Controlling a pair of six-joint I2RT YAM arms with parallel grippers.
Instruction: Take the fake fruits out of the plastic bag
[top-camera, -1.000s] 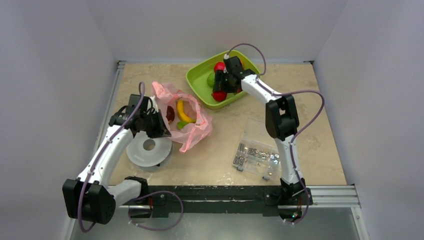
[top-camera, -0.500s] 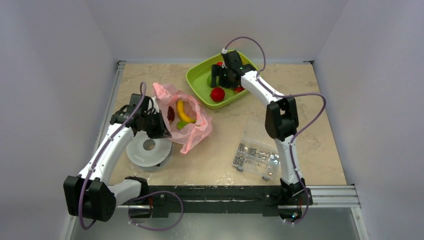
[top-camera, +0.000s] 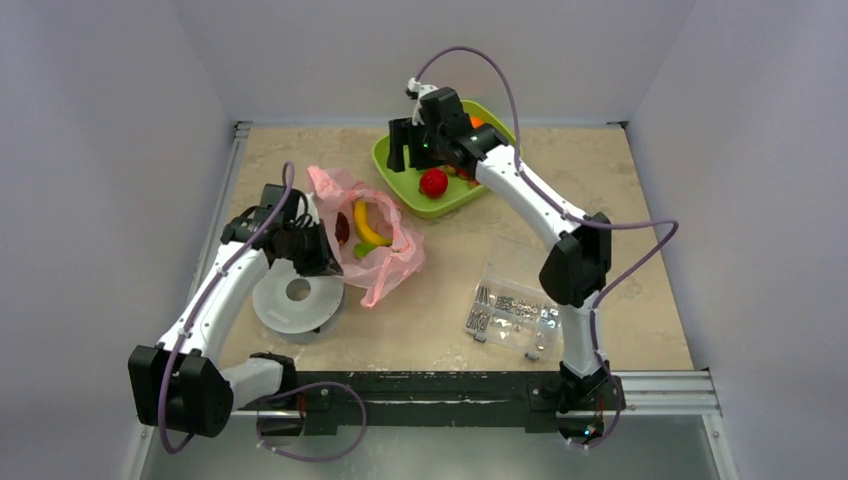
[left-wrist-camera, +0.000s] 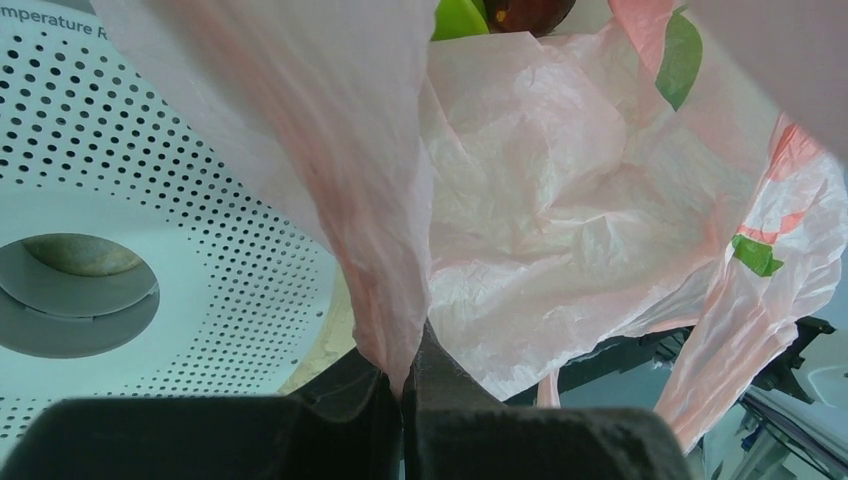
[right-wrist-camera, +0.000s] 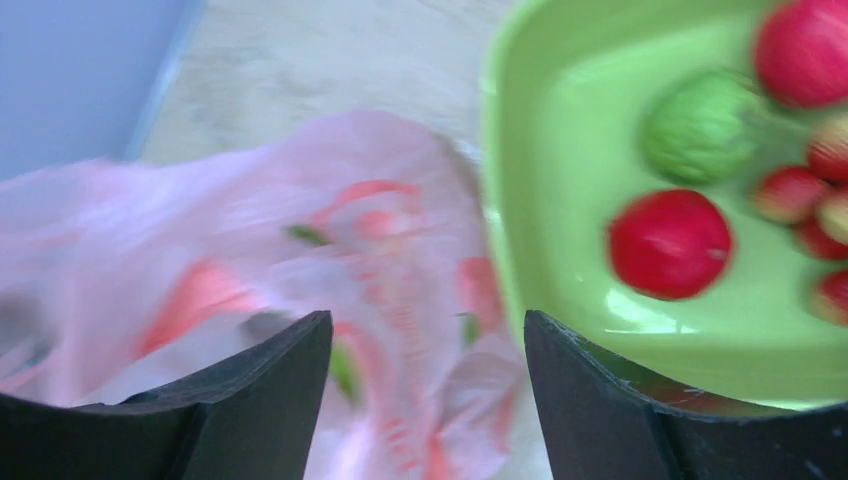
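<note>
Nearest the arm bases, a clear parts box and a white perforated disc sit on the table. Beyond the disc, the left gripper is clamped on the plastic bag, which lies mid-table holding a banana. Farthest, the right gripper hangs empty, jaws apart, over the green tray and a red fruit.

White arms, black joints, purple cables

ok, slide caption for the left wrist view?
Left jaws pinch a fold of the pink plastic bag beside a white perforated disc; green fruit peeks at top.
</note>
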